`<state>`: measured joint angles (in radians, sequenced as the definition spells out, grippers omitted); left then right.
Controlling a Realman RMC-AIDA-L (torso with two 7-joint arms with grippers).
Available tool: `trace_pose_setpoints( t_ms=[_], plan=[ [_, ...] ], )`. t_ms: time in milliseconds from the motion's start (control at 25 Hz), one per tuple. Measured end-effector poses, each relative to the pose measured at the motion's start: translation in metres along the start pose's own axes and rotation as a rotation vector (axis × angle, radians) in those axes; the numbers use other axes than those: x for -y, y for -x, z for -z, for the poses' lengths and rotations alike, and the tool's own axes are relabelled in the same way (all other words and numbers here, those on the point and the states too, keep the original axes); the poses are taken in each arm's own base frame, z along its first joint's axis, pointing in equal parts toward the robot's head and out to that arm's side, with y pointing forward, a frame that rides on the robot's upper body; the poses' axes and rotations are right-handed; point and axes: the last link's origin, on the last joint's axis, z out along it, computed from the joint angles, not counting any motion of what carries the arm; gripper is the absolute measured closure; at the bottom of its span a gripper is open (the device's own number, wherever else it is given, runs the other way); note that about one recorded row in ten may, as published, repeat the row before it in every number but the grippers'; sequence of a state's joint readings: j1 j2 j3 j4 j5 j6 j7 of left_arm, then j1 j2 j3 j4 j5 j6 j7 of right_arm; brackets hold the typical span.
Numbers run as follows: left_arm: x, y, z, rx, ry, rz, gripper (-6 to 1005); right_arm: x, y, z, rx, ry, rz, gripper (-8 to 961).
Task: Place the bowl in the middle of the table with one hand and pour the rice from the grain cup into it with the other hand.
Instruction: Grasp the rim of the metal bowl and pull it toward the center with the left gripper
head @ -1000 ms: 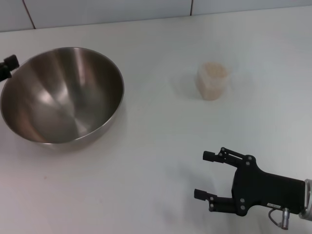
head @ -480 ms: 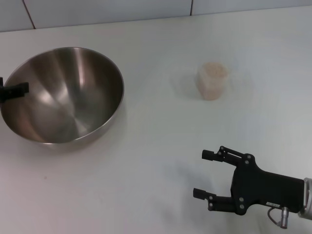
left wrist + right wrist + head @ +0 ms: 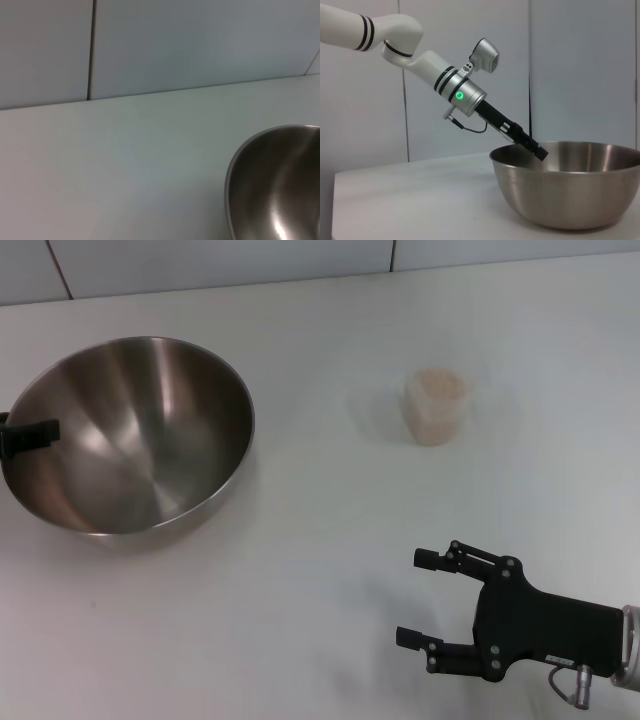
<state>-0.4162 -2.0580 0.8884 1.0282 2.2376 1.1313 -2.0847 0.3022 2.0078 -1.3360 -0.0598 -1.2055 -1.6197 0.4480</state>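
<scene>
The steel bowl (image 3: pixel 140 440) stands on the white table (image 3: pixel 300 540) at the left. My left gripper (image 3: pixel 30 434) reaches in from the left edge and lies across the bowl's left rim. The right wrist view shows that arm slanting down to the rim (image 3: pixel 536 148) of the bowl (image 3: pixel 575 195). The bowl's edge also shows in the left wrist view (image 3: pixel 272 190). The grain cup (image 3: pixel 436 407), full of pale rice (image 3: pixel 440 383), stands upright to the bowl's right, further back. My right gripper (image 3: pixel 414 598) is open and empty near the front right, well short of the cup.
A tiled wall (image 3: pixel 220 260) runs along the table's back edge. Bare tabletop lies between the bowl and the cup and in front of both.
My left gripper has moved from beside the bowl's far-left rim down onto the rim. The bowl, the cup and my right gripper have not moved.
</scene>
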Motion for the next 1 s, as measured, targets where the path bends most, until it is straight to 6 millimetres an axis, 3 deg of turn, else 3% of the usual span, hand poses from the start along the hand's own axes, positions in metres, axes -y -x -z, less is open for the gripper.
trace_pose_setpoints(
  t_ms=[240, 680, 760, 1000],
  plan=[
    [-0.004, 0.0, -0.003, 0.027, 0.024, -0.012, 284, 0.001, 0.0, 0.0, 0.0, 0.001, 0.002, 130],
    [-0.009, -0.006, -0.007, 0.042, 0.053, -0.01, 687, 0.001, 0.001, -0.001, 0.001, 0.003, 0.005, 130],
    [-0.009, -0.006, -0.008, 0.045, 0.055, -0.002, 887, 0.002, 0.001, -0.001, 0.002, 0.003, 0.005, 130],
    [-0.012, -0.012, -0.013, 0.068, 0.098, 0.024, 938, 0.001, 0.001, -0.001, 0.001, 0.003, 0.005, 129]
  ],
)
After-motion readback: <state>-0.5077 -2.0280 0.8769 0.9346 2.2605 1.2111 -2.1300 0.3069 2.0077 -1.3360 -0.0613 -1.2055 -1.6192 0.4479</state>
